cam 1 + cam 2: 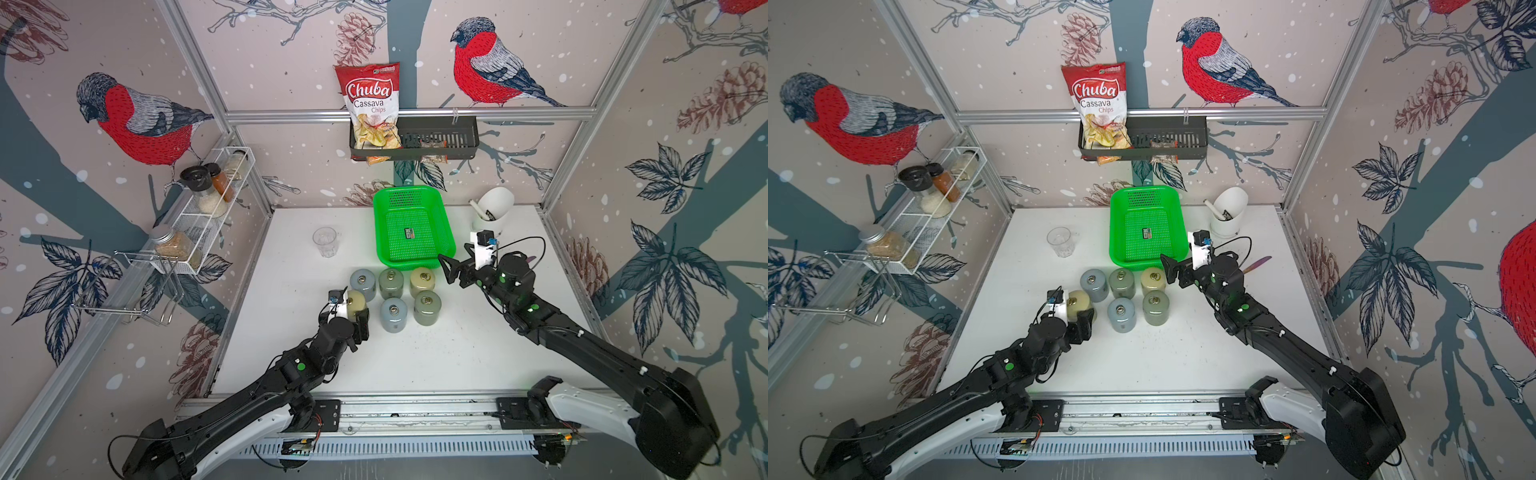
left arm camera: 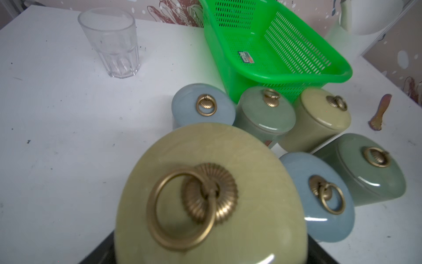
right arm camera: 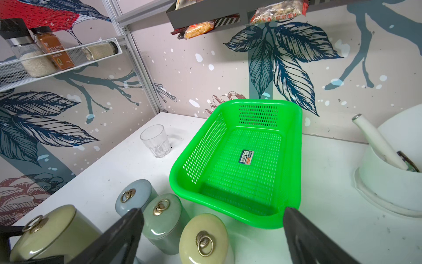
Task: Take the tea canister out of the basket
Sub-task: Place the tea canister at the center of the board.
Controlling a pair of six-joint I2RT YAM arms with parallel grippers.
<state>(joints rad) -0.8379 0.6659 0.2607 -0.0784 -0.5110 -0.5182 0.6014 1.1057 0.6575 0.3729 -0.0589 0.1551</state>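
Grips tea canister (image 1: 358, 302) in left jaws, at 7 o'clock from empty basket (image 1: 405, 198), beside five other canisters (image 1: 391, 282). Shows right jaws spread, empty. Likely calls for set-down, then release.

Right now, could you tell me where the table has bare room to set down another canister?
Free: the table between the canisters and the front rail; also left of them, in front of the glass. Crowded: between the basket and canisters, where the open right tool hovers. The left tool grips a yellow canister.
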